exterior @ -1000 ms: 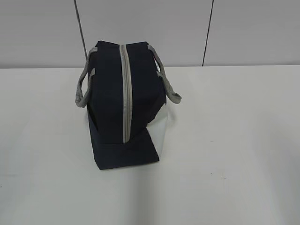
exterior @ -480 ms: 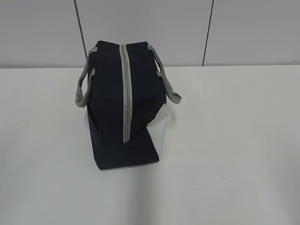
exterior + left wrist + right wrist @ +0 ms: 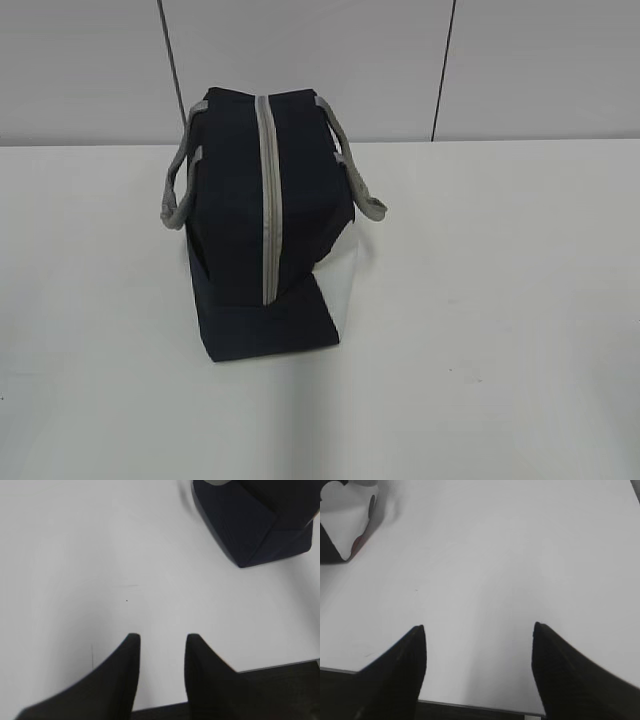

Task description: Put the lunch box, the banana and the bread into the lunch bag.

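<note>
The navy lunch bag (image 3: 262, 230) stands on the white table, its grey zipper strip (image 3: 268, 200) closed along the top and grey strap handles hanging at both sides. A corner of it shows in the left wrist view (image 3: 250, 520) and its white end panel in the right wrist view (image 3: 345, 520). My left gripper (image 3: 161, 639) is open and empty over bare table near the front edge. My right gripper (image 3: 479, 629) is open wide and empty, also near the front edge. Neither gripper shows in the exterior view. The lunch box, banana and bread are out of view.
The white table (image 3: 500, 300) runs to a grey panelled wall (image 3: 540, 60) behind the bag. The table's front edge shows under both grippers in the wrist views.
</note>
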Motion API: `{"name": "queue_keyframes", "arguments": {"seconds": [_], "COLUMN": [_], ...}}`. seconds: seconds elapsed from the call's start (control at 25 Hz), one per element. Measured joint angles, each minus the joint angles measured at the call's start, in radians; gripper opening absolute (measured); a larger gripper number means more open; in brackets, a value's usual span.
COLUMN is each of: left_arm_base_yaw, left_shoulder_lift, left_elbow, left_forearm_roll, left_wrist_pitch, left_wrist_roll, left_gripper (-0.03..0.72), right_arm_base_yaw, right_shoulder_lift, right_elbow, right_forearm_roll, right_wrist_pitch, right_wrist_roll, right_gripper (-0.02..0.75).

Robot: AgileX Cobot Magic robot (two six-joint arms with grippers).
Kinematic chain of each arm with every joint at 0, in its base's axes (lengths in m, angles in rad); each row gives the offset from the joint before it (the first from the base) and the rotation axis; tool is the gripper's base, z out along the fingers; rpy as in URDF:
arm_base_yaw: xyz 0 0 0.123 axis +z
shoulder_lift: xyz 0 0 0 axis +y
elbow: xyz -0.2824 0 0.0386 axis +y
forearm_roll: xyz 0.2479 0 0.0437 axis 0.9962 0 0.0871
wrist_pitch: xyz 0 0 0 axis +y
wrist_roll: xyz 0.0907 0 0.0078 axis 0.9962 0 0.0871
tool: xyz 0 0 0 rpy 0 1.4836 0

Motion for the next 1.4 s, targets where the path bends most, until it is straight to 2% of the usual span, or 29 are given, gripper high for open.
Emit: {"name": "queue_keyframes", "arguments": {"seconds": [1.08, 1.4], "left_arm_base_yaw": [0.000, 0.000], "left_shoulder_lift": [-0.001, -0.091], "left_elbow": [0.000, 0.000], "left_forearm_roll": [0.000, 0.000], "left_wrist_pitch": [0.000, 0.000], "left_wrist_roll": [0.000, 0.000], "left_gripper": [0.236, 0.235], "right_arm_base_yaw": [-0.009, -0.009], "right_shoulder_lift": [-0.005, -0.005], "right_elbow": [0.000, 0.000], "right_forearm_roll": [0.004, 0.004], "right_wrist_pitch": [0.000, 0.000], "right_wrist_roll": [0.002, 0.003], "right_gripper": [0.491, 0.491]}}
